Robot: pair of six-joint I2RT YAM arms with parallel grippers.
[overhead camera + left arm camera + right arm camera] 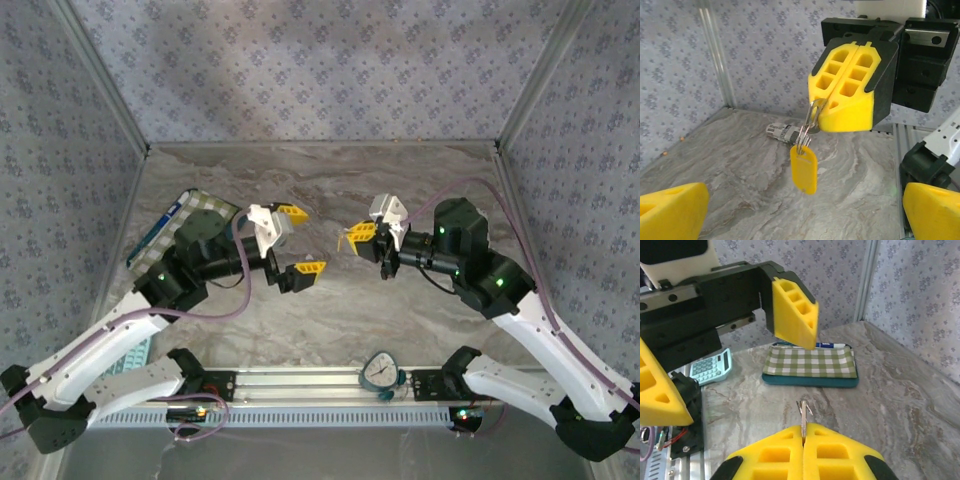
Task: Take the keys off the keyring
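Yellow plastic at the head, thin silvery metal above: keys (804,170) dangling at 6 o'clock beneath the keyring (812,117), clear of the marbled tabletop (730,165). Right gripper (354,237) clamped tight on the keyring. At its 9 o'clock, left gripper (298,241) spread wide, empty.

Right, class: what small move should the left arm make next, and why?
Probably ease the left gripper forward around the yellow tag: its fingers are open, while the right gripper pinches the keyring with the tag hanging free.
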